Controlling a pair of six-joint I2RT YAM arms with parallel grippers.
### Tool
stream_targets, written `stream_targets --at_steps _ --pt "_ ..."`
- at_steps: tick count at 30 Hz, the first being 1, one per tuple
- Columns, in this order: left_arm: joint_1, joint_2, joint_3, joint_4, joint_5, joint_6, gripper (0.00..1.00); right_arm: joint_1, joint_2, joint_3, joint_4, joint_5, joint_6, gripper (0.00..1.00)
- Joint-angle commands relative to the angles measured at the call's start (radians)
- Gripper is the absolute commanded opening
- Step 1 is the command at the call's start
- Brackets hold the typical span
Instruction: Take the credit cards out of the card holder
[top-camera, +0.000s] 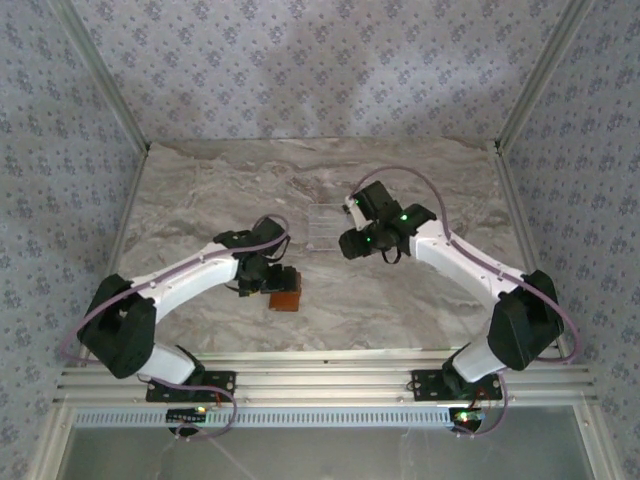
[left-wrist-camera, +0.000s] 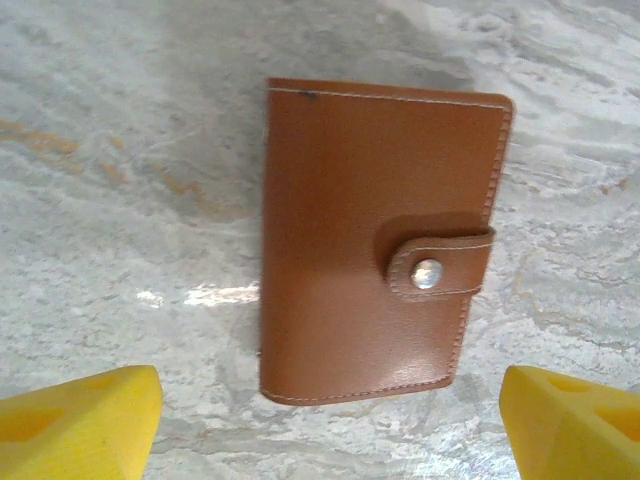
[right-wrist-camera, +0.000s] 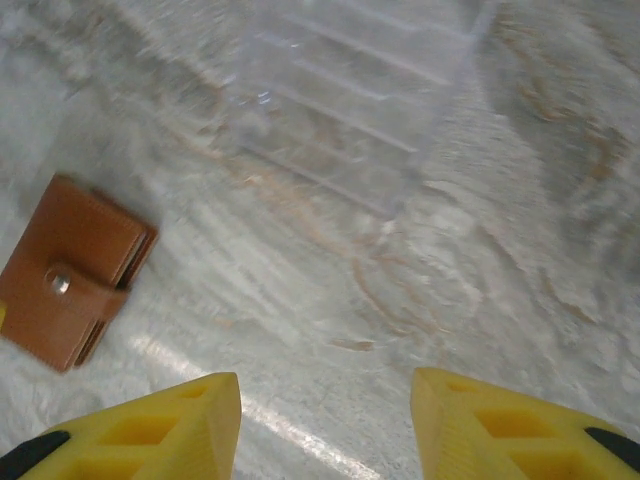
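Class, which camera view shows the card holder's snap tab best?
The left wrist view: the card holder lies closed, large, sharp, its snap tab fastened. The right wrist view shows it small at the left edge; the top external view shows a tiny orange-brown patch.

A: Entry one, card holder (left-wrist-camera: 380, 250)?
B: Flat on the table (top-camera: 200, 200), left of the middle, toward the near edge. Left gripper (left-wrist-camera: 325, 425) above it, fingers off either side.
A: Entry two, rack (top-camera: 325, 228)?
B: On the table, behind and right of the card holder, apart. Right gripper (right-wrist-camera: 325, 420) just beside its near right corner.
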Motion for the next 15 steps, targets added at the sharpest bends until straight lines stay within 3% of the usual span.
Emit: stream_targets --at_steps 1,4,6,10,15 --pt "0.045 -0.044 -0.028 0.029 0.072 0.016 0.86 0.064 -0.033 -0.009 0.016 -0.054 -0.169 0.49" --pt "0.097 -0.065 -0.05 0.053 0.124 0.027 0.82 0.091 -0.032 -0.059 0.044 -0.098 -0.217 0.49" --pt "0.126 -0.075 -0.069 0.062 0.177 0.043 0.69 0.106 -0.031 -0.081 0.068 -0.167 -0.301 0.48" --pt "0.183 -0.081 -0.109 0.126 0.237 0.05 0.57 0.181 -0.015 -0.138 0.13 -0.201 -0.524 0.44" --pt "0.281 -0.071 -0.141 0.151 0.3 0.072 0.54 0.232 0.08 -0.101 0.159 -0.202 -0.665 0.42"
